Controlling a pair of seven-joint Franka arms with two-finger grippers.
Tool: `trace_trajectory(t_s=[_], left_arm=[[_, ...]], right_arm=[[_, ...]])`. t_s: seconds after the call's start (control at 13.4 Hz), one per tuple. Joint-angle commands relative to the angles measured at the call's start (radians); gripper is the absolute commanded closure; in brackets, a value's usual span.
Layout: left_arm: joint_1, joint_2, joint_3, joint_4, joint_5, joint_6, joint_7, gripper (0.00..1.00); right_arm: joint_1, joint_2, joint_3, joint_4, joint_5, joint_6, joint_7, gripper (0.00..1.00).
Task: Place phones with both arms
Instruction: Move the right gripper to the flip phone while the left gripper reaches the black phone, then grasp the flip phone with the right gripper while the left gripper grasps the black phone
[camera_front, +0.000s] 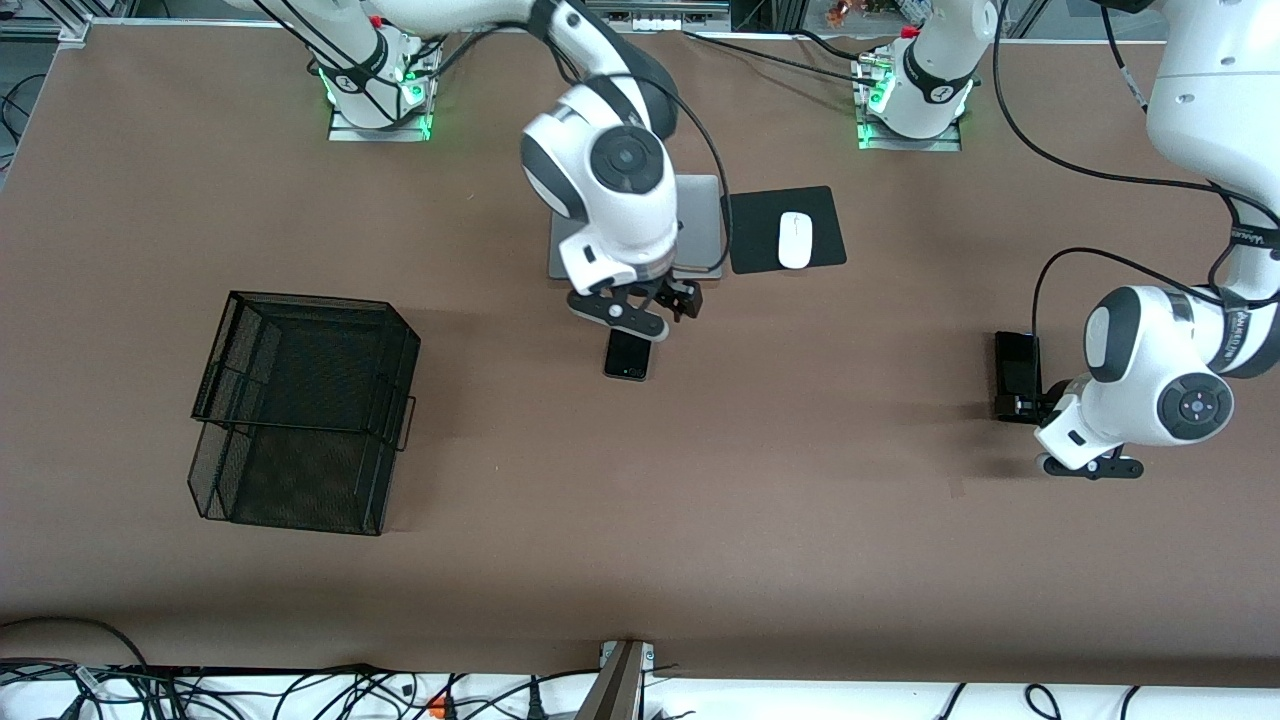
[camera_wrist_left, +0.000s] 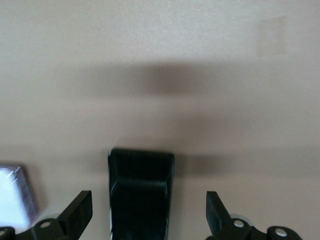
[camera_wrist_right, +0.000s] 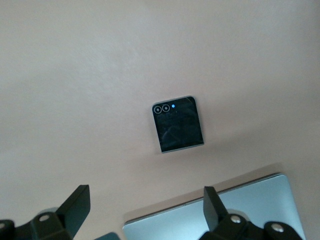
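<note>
Technician: Report the right end effector (camera_front: 640, 312).

Operator: The right arm reaches from its base at the top of the front view to the desk (camera_front: 700, 520) centre. Its end effector hangs over the edge of the grey laptop (camera_front: 700, 225) and the small squarish black phone (camera_front: 627, 355). In the right wrist view both fingers (camera_wrist_right: 75, 205) stand apart, with nothing between them. The phone (camera_wrist_right: 177, 124) lies flat on the desk, clear of the fingers, its two camera rings and a small lit dot showing.

Technician: Where does that phone sit relative to the laptop?

Operator: At the laptop's 6 o'clock in the front view, nearer the front camera and just apart from it.

Technician: Report the left end effector (camera_front: 1040, 405).

Operator: It is low at the left arm's end of the desk. The wrist body covers most of it in the front view. In the left wrist view the fingers (camera_wrist_left: 80, 210) are spread wide, and a black phone (camera_wrist_left: 141, 192) stand lies between them. Neither finger touches it. In the front view the same stand (camera_front: 1017, 372) projects from the end effector toward 9 o'clock.

Technician: Any other phone?

Operator: A pale object (camera_wrist_left: 15, 195) shows at the edge of the left wrist view, beside the stand. It cannot be identified.

Technician: Other items?

Operator: A white mouse (camera_front: 795, 240) rests on a black pad (camera_front: 760, 245) at the laptop's 3 o'clock. A black mesh tray (camera_front: 300, 410) stands toward the right arm's end of the desk.
</note>
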Motion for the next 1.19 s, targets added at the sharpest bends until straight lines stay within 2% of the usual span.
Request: trace_trajectory(t_s=[0.0,0.15,0.37,0.67,0.89,1.12], left_arm=[[0.025,-0.057,-0.016,-0.174,0.025,0.200,0.050,0.00],[0.061,-0.062,-0.016,-0.197,0.025,0.243,0.092,0.00],[0.064,-0.064,-0.016,-0.197,0.025,0.242,0.092,0.00],[0.073,-0.055,-0.014,-0.197,0.025,0.239,0.093,0.00],[0.081,-0.050,-0.014,-0.200,0.025,0.225,0.093,0.00],[0.088,-0.036,-0.014,-0.200,0.025,0.208,0.092,0.00]], right_arm=[[-0.004,0.030,-0.011,-0.062,-0.002,0.100,0.009,0.00],[-0.004,0.030,-0.016,-0.174,-0.004,0.230,0.009,0.00],[-0.002,0.041,-0.019,-0.273,-0.012,0.352,0.003,0.00],[0.002,0.062,-0.019,-0.296,-0.039,0.377,-0.001,0.00],[0.004,0.065,-0.019,-0.316,-0.096,0.386,-0.007,0.00],[0.002,0.073,-0.019,-0.313,-0.096,0.436,-0.004,0.00]])
